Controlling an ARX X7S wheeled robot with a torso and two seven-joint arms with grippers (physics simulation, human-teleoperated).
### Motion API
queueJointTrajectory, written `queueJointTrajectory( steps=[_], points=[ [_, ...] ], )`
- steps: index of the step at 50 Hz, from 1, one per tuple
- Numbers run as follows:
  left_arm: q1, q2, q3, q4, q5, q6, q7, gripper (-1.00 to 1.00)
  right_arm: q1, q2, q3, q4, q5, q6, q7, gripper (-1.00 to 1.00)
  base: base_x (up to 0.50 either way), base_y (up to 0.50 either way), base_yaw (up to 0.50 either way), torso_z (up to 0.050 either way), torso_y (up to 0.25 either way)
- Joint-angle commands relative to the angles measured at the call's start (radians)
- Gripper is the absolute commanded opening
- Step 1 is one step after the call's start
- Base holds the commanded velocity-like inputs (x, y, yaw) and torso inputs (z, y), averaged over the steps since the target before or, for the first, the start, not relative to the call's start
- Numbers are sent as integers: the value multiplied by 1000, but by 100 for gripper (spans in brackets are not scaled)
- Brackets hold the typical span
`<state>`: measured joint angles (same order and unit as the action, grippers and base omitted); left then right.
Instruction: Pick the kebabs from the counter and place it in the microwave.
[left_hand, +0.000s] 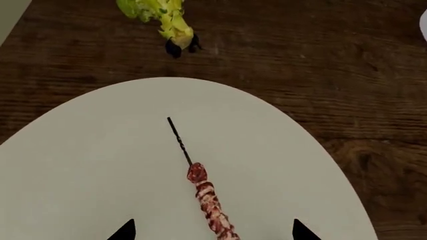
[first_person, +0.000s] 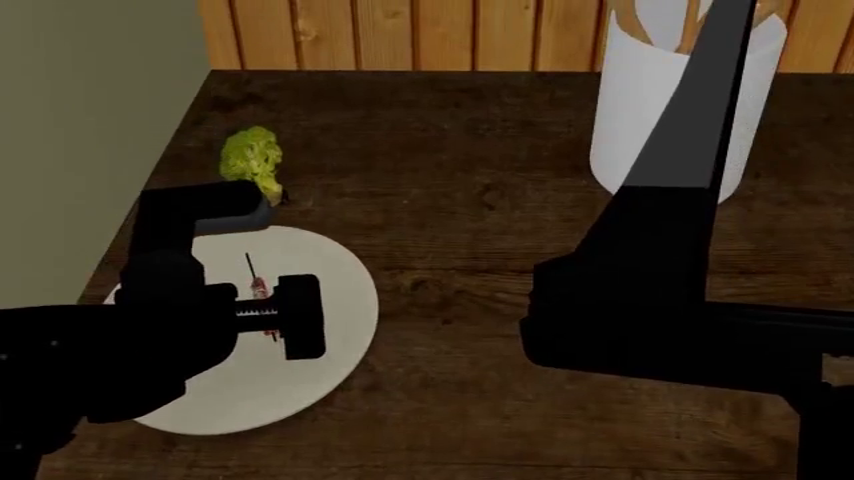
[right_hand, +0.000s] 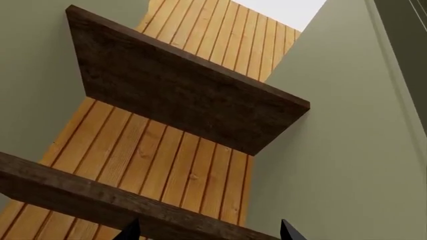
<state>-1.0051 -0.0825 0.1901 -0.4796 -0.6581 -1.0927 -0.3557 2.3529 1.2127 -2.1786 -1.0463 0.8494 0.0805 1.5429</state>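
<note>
The kebabs (left_hand: 208, 200), a thin dark skewer with red-pink and pale chunks, lies on a white plate (left_hand: 100, 165) on the dark wood counter (left_hand: 313, 60). In the head view the kebabs (first_person: 259, 287) shows partly behind my left gripper (first_person: 274, 318), which hovers right above it. My left gripper (left_hand: 213, 232) is open, its fingertips wide apart on either side of the meat end. My right gripper (right_hand: 208, 231) is open and empty, raised and facing wooden shelves. The microwave is out of view.
A green broccoli floret (first_person: 252, 160) lies on the counter just past the plate (first_person: 327, 300). A tall white holder (first_person: 641, 110) stands at the back right. A pale olive-grey cabinet wall (first_person: 80, 130) borders the counter's left. My right arm (first_person: 667, 290) blocks the right foreground.
</note>
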Motion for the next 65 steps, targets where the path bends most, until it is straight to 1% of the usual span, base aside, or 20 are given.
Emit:
queueJointTrajectory(
  steps=[1,5,6,21,28,36,40,46,49,54,56,57,62,63,65],
  points=[
    [21,0,25,-31,-16,18,7,100,2,0,-8,-1,-2,1,4,100,0,0,0,0,0],
    [26,-1,28,-23,-19,18,-1,100,2,0,-9,-1,-3,1,5,100,3,0,-1,0,0],
    [25,-1,26,-20,-21,21,-2,-100,2,-1,-10,-1,-3,0,6,100,0,0,0,0,0],
    [25,-4,28,-3,-34,31,-20,-100,2,5,-15,-1,-10,-5,1,100,0,0,0,0,0],
    [19,-10,19,31,-52,14,-41,-100,2,9,-13,-1,-12,-7,-1,100,0,0,0,0,0],
    [4,-20,-22,98,-95,-25,-78,-100,2,-2,4,-1,3,-2,-3,100,0,0,0,0,0],
    [-29,-26,-65,162,-139,-74,-114,-100,2,-5,13,-1,8,0,-5,100,0,0,0,0,0],
    [-19,-43,-78,271,-180,-117,-137,-100,2,-10,18,-1,11,-2,-3,100,0,0,0,0,0],
    [-16,-57,-71,327,-179,-95,-129,-100,2,-7,25,-1,13,1,-6,100,0,0,0,0,0],
    [-49,-66,-85,381,-192,-76,-127,-100,2,-5,16,-1,6,-4,-3,100,0,0,0,0,0],
    [-50,-82,-59,429,-181,-46,-101,-100,2,-4,16,-1,5,-3,-4,100,0,0,0,0,0],
    [-49,-77,-71,432,-191,-51,-109,-100,2,-3,17,-1,5,-4,-5,100,0,0,0,0,0],
    [-25,-101,-42,522,-161,32,-75,-100,2,-1,12,-1,1,-5,-4,100,0,0,0,0,0],
    [-23,-101,-47,530,-164,30,-82,-100,2,-1,13,-1,1,-5,-4,100,0,0,0,0,0],
    [-9,-111,-28,569,-139,88,-55,-100,2,0,12,-1,0,-6,-5,100,0,0,0,0,0]
  ],
)
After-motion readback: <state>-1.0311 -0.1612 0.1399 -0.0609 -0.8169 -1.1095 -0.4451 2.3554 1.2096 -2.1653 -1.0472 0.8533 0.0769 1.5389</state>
